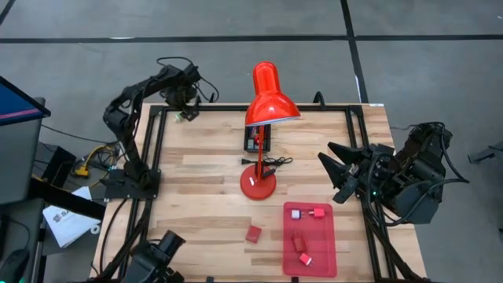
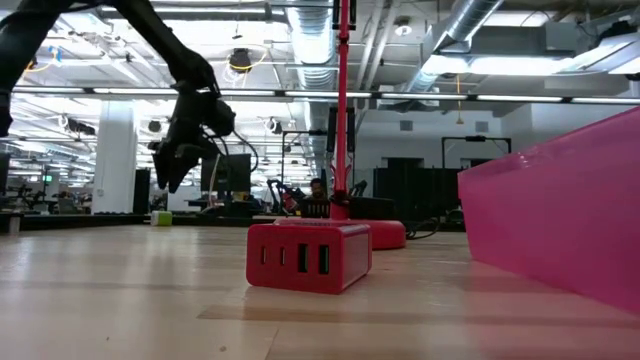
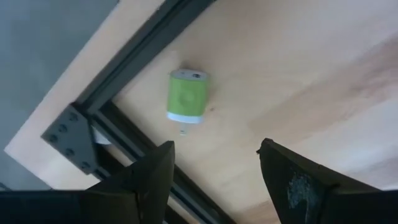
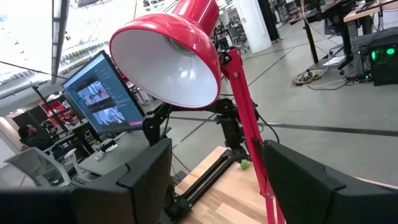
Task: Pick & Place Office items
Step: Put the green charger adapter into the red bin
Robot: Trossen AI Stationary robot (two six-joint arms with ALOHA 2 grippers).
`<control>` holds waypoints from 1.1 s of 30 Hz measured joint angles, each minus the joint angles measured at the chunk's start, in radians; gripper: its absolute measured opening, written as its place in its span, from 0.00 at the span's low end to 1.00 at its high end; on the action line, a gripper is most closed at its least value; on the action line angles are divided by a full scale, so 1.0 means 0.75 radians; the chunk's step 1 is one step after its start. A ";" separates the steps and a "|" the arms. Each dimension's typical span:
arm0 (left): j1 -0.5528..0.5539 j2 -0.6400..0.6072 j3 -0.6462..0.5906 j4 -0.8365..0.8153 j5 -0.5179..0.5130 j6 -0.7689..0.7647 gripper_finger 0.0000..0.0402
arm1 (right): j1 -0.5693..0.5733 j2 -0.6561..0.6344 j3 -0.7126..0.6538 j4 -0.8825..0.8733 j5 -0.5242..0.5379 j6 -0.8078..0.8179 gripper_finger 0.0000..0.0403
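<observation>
At the far left corner of the table (image 1: 204, 169), a small green charger (image 3: 186, 96) is seen lying flat on the wood just inside the black frame rail (image 3: 118, 68), directly ahead of the left gripper (image 3: 214, 165) and apart from it; nothing is touched or held, and the two fingers (image 3: 149, 180) are spread wide. The charger's long axis runs roughly along the gripper's line of sight, its white end and prongs turned toward the fingers and its grey end away. Toward the middle, the red desk lamp (image 1: 263, 118) is stood on its round base, and a red block (image 1: 253, 233) with ports on its face is laid on the bare wood near the front edge, just left of the red tray (image 1: 310, 259). Four small red and white pieces are held in the tray. At the right edge, the right gripper (image 1: 334, 169) is raised off the table, fingers wide apart and empty, pointed toward the lamp.
</observation>
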 joint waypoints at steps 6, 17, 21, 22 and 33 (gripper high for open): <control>0.012 0.018 -0.001 0.050 -0.001 0.053 0.56 | 0.000 0.000 0.000 0.005 0.000 0.004 0.61; 0.081 0.122 -0.001 0.080 0.105 0.019 0.56 | 0.000 0.001 0.000 0.002 -0.019 0.060 0.61; 0.097 0.163 -0.002 0.085 0.090 -0.015 0.56 | 0.000 0.001 0.000 0.005 -0.019 0.075 0.61; 0.099 0.173 -0.002 0.083 0.090 -0.014 0.56 | 0.000 0.001 0.000 0.005 -0.019 0.075 0.61; 0.121 0.232 -0.002 0.121 0.130 0.006 0.54 | -0.001 0.000 0.000 0.006 0.003 0.084 0.61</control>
